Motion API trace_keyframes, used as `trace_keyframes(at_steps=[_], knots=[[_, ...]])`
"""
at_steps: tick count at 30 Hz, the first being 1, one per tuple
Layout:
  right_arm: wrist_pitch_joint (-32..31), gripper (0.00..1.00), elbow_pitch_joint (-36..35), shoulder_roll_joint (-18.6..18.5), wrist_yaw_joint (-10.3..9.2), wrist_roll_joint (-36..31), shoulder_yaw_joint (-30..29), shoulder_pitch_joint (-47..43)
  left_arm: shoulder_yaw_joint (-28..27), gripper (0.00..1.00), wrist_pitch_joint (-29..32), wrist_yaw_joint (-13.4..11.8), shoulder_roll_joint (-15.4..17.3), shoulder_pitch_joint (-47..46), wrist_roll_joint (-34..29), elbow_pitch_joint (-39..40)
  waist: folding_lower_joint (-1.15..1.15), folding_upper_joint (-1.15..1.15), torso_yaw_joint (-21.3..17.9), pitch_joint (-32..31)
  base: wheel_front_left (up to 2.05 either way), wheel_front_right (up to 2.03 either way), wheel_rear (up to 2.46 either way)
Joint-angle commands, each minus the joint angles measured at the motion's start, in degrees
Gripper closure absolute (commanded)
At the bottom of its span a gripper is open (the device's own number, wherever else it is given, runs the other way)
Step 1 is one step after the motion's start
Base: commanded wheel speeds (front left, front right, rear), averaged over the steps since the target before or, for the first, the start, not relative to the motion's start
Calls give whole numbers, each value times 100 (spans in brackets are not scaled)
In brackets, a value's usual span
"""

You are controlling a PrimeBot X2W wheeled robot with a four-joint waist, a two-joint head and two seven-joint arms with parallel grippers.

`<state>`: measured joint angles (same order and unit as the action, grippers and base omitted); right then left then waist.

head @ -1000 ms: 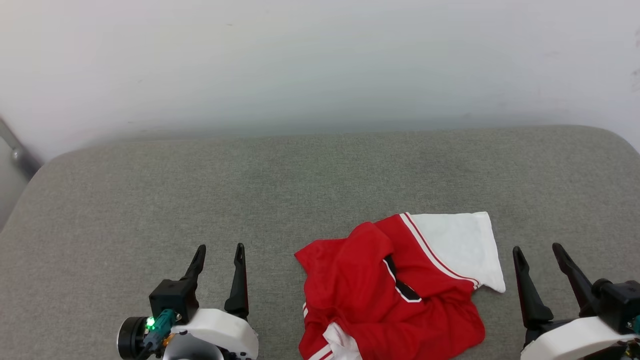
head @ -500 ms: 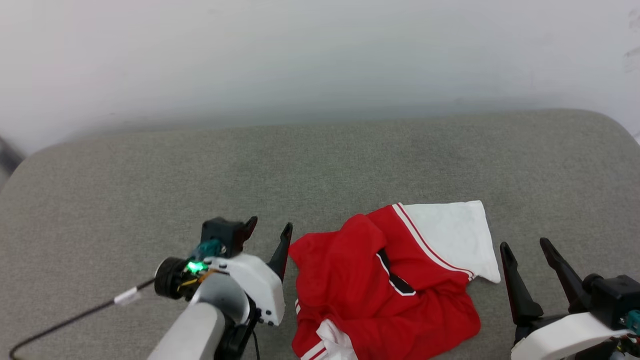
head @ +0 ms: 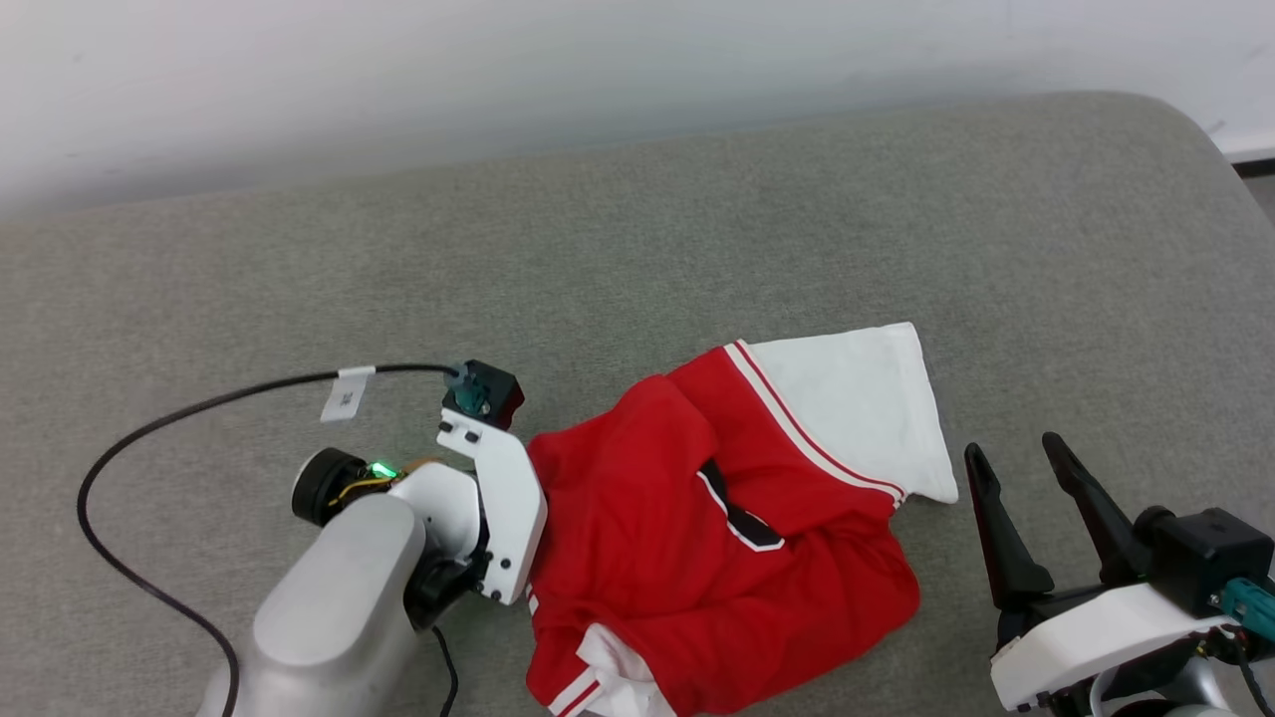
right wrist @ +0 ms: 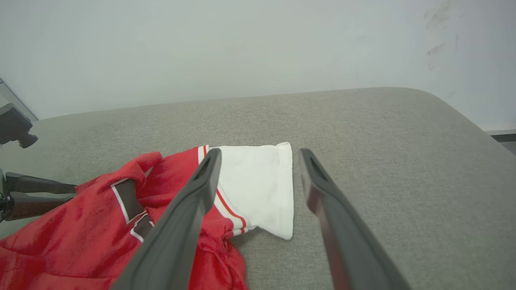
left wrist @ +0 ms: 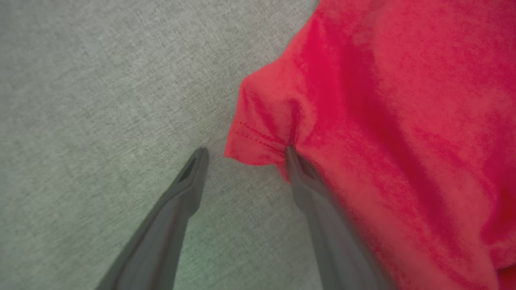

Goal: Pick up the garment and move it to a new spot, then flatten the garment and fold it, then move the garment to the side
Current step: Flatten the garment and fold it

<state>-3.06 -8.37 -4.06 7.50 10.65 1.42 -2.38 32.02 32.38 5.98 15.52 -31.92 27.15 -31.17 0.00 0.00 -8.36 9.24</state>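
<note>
The garment (head: 647, 518) lies crumpled on the grey cushion, red with one white sleeve (head: 857, 398) spread flat at its upper right and a black, white-edged marking in a fold. In the head view my left wrist (head: 493, 478) stands over its left edge, fingers pointing down and hidden beneath it. In the left wrist view my left gripper (left wrist: 244, 152) is open, a hemmed red corner of the garment (left wrist: 383, 100) between its tips, the right fingertip (left wrist: 292, 157) touching the cloth. My right gripper (head: 1011, 450) is open and empty, right of the sleeve. It also shows open (right wrist: 260, 153) with the garment (right wrist: 80, 233) beyond.
The grey cushioned surface (head: 697, 229) runs back to a white wall (head: 398, 60) and rounds off at the far right corner (head: 1195, 139). A black cable with a white tag (head: 344, 393) loops over the cushion left of my left arm.
The head camera has tilted down and turned. My left arm has reached forward and right to the garment's left edge, fingers now pointing down. The right gripper has kept its place.
</note>
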Motion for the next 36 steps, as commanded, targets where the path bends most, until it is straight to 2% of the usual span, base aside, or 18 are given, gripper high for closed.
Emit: trace_keyframes(at_steps=[1, 4, 5, 6, 7, 9, 12, 17, 19, 25, 26, 30, 36], knots=[[29, 0, 58, 13, -2, 60, 15, 83, 98, 0, 218, 58, 8, -98, 74, -144, 0, 0, -126, 135, 0, 0, 0], [69, 0, 135, 16, -2, 76, 26, 127, 354, 0, 660, 118, -44, -61, 236, -423, 0, 0, -188, 178, 0, 0, 0], [85, 0, 159, 14, -2, 84, 23, 140, 425, 53, 768, 138, -66, -46, 295, -488, 0, 0, -201, 183, 0, 0, 0], [96, 0, 175, 9, -2, 89, 22, 151, 502, 84, 825, 149, -78, -35, 326, -530, 0, 0, -213, 185, 0, 0, 0], [92, 0, 192, 7, -2, 83, 3, 155, 558, 100, 828, 157, -73, -42, 352, -545, 0, 0, -222, 184, 0, 0, 0], [102, 0, 223, -3, -2, 53, -26, 153, 535, 100, 498, 144, -27, -150, 270, -479, 0, 0, -222, 138, 0, 0, 0], [72, 0, 241, -3, -2, 15, -74, 108, 385, 100, -120, -69, 21, -360, 116, -298, 0, 0, -172, -9, 0, 0, 0], [18, 0, 160, 1, -2, -71, -191, -23, 398, 100, -853, -319, -151, -504, -147, 399, 0, 0, 6, -347, 0, 0, 0], [-33, 0, 126, 9, -2, -104, -243, -98, 545, 100, -1027, -323, -237, -383, -259, 798, 0, 0, 84, -487, 0, 0, 0], [-186, 0, -83, 32, -2, -182, -380, -222, 1512, 100, -1135, -87, -602, 306, -458, 1893, 0, 0, 275, -749, 0, 0, 0], [-186, 0, -83, 32, -2, -182, -380, -222, 1512, 100, -1135, -87, -602, 306, -458, 1893, 0, 0, 275, -749, 0, 0, 0], [-290, 0, -216, 43, -2, -224, -437, -268, 2282, 100, -1037, 46, -785, 919, -308, 2160, 0, 0, 345, -781, 0, 0, 0], [-402, 0, -389, 54, -2, -259, -445, -316, 3142, 100, -896, 135, -823, 1427, 27, 1941, 0, 0, 388, -721, 0, 0, 0]])
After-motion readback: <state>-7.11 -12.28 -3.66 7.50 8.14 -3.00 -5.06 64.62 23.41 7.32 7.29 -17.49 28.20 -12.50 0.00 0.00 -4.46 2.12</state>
